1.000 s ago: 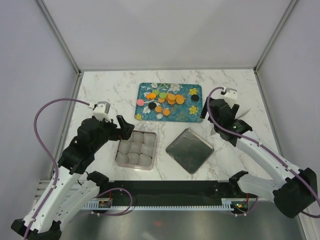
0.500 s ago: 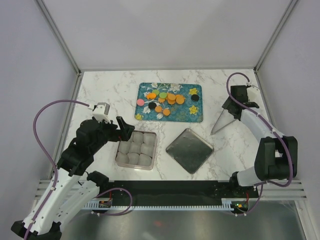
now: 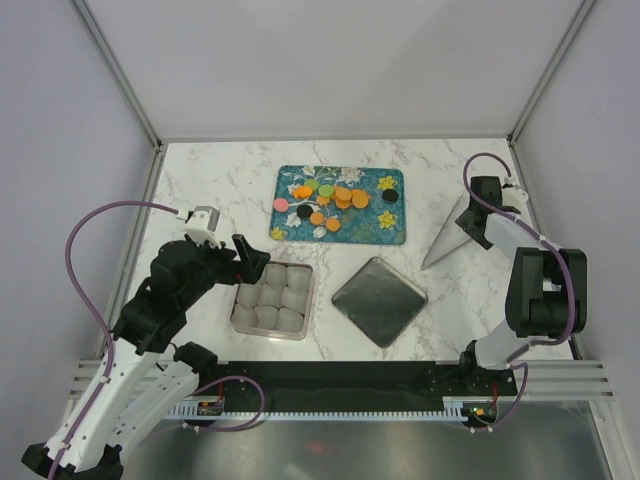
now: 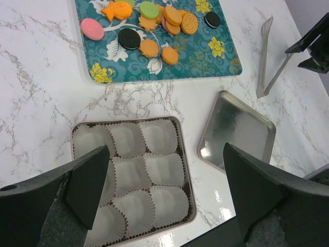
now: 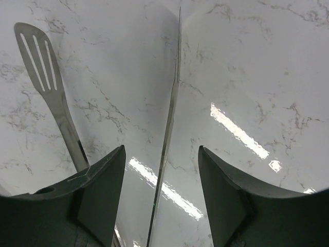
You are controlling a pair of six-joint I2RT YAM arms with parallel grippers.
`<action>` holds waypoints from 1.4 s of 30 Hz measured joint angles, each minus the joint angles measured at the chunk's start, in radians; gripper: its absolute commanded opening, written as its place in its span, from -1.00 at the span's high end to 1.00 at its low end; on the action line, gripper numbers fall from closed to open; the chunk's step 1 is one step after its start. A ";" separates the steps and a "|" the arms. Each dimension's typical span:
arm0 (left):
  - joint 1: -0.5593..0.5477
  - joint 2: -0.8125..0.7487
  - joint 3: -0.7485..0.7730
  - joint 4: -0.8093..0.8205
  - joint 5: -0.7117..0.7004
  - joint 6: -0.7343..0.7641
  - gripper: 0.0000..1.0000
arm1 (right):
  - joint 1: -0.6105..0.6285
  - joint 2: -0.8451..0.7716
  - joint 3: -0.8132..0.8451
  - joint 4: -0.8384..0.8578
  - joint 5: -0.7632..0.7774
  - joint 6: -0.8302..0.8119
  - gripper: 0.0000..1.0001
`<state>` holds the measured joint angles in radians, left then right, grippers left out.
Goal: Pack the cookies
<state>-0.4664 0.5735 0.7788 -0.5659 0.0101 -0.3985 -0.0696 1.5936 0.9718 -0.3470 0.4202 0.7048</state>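
Observation:
The cookies (image 3: 335,199) lie in a heap on a teal flowered tray (image 3: 385,228): mostly orange, a few black, pink and green. They also show in the left wrist view (image 4: 154,25). A metal box (image 3: 308,300) holds white paper cups. My left gripper (image 3: 247,259) is open and empty, hovering over the box (image 4: 186,170). My right gripper (image 3: 474,222) is open, low over metal tongs (image 3: 445,240) at the right of the table. In the right wrist view its fingers (image 5: 103,195) straddle one thin arm of the tongs (image 5: 172,103).
The square metal lid (image 3: 379,300) lies flat to the right of the box. It also shows in the left wrist view (image 4: 236,131), with the tongs (image 4: 266,56) beyond it. The tongs' slotted end (image 5: 36,51) points away from the right gripper. Enclosure walls stand close on the right.
My right arm has swung from beside the tray's right end out to the right and now sits over the tongs. The left arm has not moved.

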 measured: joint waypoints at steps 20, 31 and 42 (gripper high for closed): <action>0.000 0.003 0.000 0.000 0.009 0.000 -0.99 | -0.046 0.185 0.050 0.065 -0.035 -0.003 1.00; 0.000 0.059 0.000 0.016 0.114 -0.015 -0.99 | -0.051 0.135 0.084 0.047 -0.192 -0.060 1.00; 0.000 0.156 0.000 0.255 0.345 -0.146 -0.99 | 0.196 -0.125 0.166 0.220 -0.573 -0.022 1.00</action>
<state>-0.4660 0.7296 0.7788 -0.3107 0.3550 -0.5442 0.1265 1.4685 1.1381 -0.1268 -0.1532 0.6827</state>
